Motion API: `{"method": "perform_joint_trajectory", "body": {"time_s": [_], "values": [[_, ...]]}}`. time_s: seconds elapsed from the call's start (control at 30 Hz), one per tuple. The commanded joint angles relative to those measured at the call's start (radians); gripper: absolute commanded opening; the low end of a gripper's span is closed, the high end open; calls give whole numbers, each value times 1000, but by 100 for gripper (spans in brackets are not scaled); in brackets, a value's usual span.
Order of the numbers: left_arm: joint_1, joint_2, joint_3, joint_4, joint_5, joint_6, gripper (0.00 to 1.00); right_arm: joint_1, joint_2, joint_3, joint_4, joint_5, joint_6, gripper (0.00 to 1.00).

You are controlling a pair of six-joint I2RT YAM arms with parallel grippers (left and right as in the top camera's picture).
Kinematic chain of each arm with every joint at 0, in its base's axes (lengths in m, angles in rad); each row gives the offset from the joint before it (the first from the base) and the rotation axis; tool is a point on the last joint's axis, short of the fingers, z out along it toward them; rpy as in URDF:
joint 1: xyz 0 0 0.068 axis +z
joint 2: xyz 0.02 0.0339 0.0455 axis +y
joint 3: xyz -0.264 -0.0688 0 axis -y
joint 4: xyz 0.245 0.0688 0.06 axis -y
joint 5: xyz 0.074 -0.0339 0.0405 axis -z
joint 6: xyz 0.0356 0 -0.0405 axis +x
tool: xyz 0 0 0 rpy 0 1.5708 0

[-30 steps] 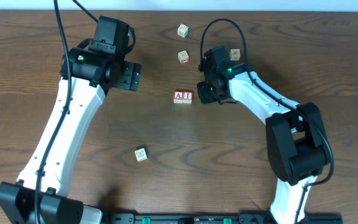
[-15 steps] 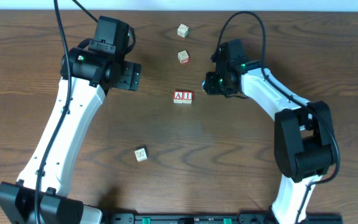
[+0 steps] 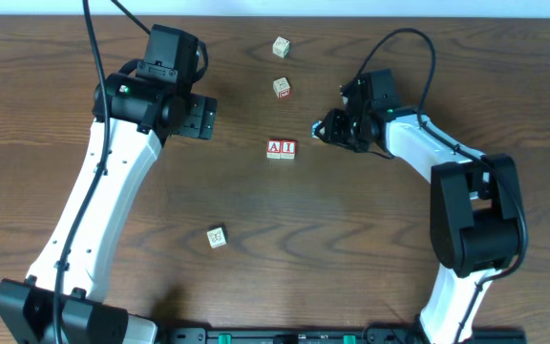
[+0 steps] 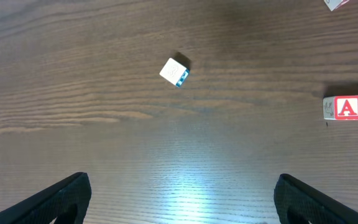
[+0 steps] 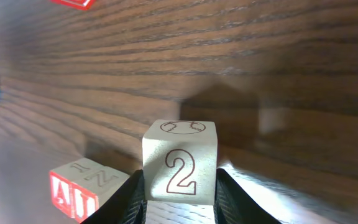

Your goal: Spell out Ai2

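Note:
Two red-lettered blocks, A and I point(image 3: 281, 148), sit side by side mid-table; they also show in the left wrist view point(image 4: 351, 107) and the right wrist view point(image 5: 82, 186). My right gripper point(image 3: 325, 129) is shut on a pale block marked 2 point(image 5: 180, 163), held above the table just right of the A and I pair. My left gripper point(image 4: 179, 208) is open and empty, high over the table to the left of the pair.
Loose blocks lie around: one at the back point(image 3: 282, 46), one behind the pair point(image 3: 282, 88), one near the front point(image 3: 217, 237). Cables arch over both arms.
My right gripper has pulled back to the right of the A and I pair, carrying the 2 block. The left arm has not moved.

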Motion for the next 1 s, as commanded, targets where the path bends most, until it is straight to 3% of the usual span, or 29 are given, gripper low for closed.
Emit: {"method": "perform_joint_trajectory", "body": {"time_s": [0.0, 0.23, 0.37, 0.57, 0.97], "values": [[-2, 3, -2, -3, -18, 7, 95, -4, 11, -21, -5, -33, 64, 31], [-2, 3, -2, -3, -18, 7, 96, -11, 11, -22, -31, 41, 78, 33], [-2, 3, -2, -3, -18, 7, 95, -13, 11, -23, -37, 65, 78, 48], [-2, 3, -2, -3, -18, 7, 95, -21, 11, -23, -37, 63, 78, 44], [-2, 3, -2, -3, -18, 7, 95, -8, -38, -23, -43, 79, 50, 51]]}}
